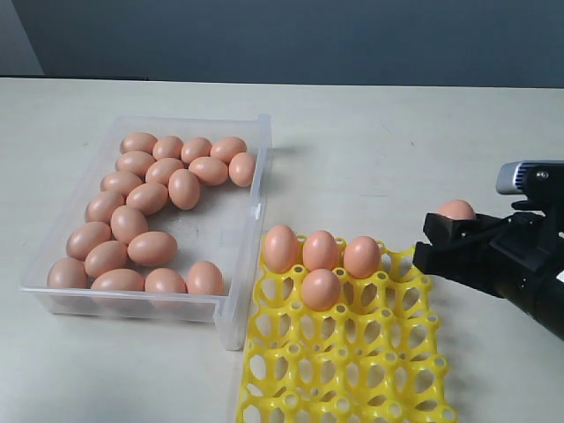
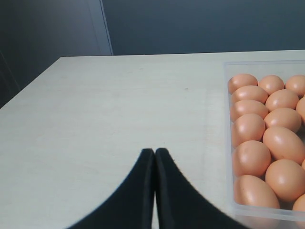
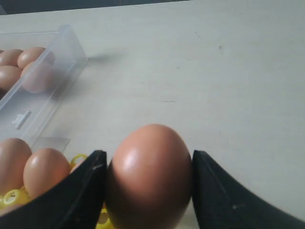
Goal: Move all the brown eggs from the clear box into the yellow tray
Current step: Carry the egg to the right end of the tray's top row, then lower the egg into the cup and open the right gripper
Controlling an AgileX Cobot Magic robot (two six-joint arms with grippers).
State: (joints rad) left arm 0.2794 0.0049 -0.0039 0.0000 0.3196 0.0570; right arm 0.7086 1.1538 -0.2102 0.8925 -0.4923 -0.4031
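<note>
While four eggs [image 1: 320,288] already sit in the yellow tray [image 1: 370,352], three along its far edge and one in the next row, the job is barely begun. About twenty eggs [image 1: 152,248] lie in the clear box [image 1: 257,211], which stands right beside the tray. A fifth egg [image 1: 456,210] is pinched in the right claw [image 3: 147,162], above the table near the tray's far corner, probably bound for a cup. The left claw [image 2: 155,153] is pressed together and empty, with the tray outside its camera. The tray's near edge is cut off, so its full number of cups is unclear. The left arm cannot be seen from the outside camera.
</note>
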